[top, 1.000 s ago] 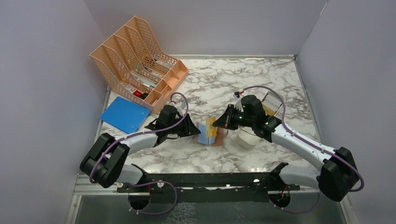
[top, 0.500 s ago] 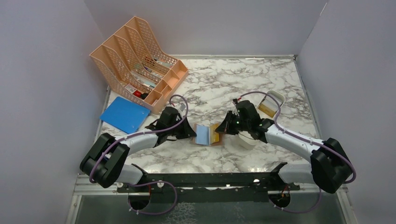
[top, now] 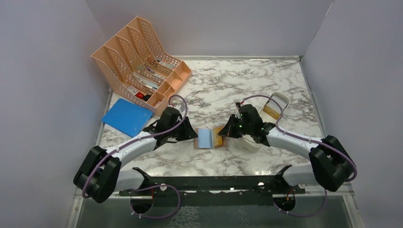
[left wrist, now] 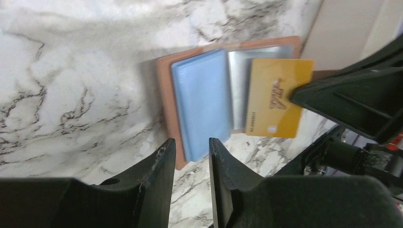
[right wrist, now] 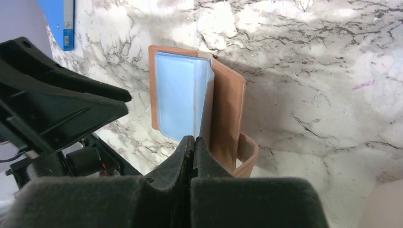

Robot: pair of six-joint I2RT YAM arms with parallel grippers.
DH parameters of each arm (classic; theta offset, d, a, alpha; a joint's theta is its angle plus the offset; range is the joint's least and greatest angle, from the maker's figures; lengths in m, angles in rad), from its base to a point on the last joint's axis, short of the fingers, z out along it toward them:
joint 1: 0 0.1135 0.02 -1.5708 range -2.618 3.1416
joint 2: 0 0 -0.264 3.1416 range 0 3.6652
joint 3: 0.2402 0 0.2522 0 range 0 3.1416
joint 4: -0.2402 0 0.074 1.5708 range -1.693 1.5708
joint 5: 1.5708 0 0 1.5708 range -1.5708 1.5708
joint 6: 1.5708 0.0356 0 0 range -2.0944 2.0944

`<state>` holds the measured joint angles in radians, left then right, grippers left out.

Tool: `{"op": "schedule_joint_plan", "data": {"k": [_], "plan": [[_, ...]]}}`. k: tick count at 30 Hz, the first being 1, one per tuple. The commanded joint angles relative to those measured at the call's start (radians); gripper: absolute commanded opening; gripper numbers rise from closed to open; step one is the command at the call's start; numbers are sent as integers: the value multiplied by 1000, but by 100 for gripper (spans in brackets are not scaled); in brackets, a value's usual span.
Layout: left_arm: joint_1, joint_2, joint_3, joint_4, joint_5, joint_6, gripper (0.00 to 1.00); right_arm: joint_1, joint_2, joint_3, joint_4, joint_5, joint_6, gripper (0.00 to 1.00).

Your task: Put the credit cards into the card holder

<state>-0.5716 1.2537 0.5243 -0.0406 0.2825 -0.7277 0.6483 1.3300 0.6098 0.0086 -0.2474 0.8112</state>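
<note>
**Card holder now lies open on the table**

Since one second ago the card holder (top: pixel 207 138) has come down from half upright and lies open on the marble between the two arms. The right gripper (right wrist: pixel 194 140) reaches in low, pressed together on a gold credit card (left wrist: pixel 275 97) above the holder's right half. The left gripper (left wrist: pixel 192 142) stands slightly spread at the holder's near edge and clamps nothing. Because nothing pins the holder, I think the card may push it away instead of entering a slot.

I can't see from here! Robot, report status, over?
Right gripper shut on gold card, over open wallet. Left gripper open at wallet's edge. Nothing between card and wallet.
</note>
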Motion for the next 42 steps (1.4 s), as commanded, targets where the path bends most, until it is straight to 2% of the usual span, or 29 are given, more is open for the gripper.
{"op": "schedule_joint_plan", "data": {"k": [1, 3, 8, 12, 20, 32, 37, 42], "plan": [[-8, -77, 62, -27, 31, 3, 35, 7, 22, -8, 78, 22, 6, 1], [-7, -81, 65, -25, 26, 5, 34, 7, 37, -6, 93, 21, 12, 1], [-7, 8, 51, 5, 27, 25, 19, 8, 75, -6, 133, 12, 4, 1], [-7, 92, 16, 73, 45, 22, 13, 7, 90, 10, 131, 26, -45, 1], [-7, 166, -17, 105, 0, 39, 11, 7, 97, -12, 175, 10, -68, 1], [-7, 168, -29, 95, -28, 49, 12, 7, 144, -40, 223, 2, -31, 1], [-7, 166, -30, 99, -11, 42, 13, 7, 182, -53, 273, -72, 1, 1], [-7, 174, -30, 101, -11, 42, 13, 7, 196, -62, 280, -74, 7, 1]]}}
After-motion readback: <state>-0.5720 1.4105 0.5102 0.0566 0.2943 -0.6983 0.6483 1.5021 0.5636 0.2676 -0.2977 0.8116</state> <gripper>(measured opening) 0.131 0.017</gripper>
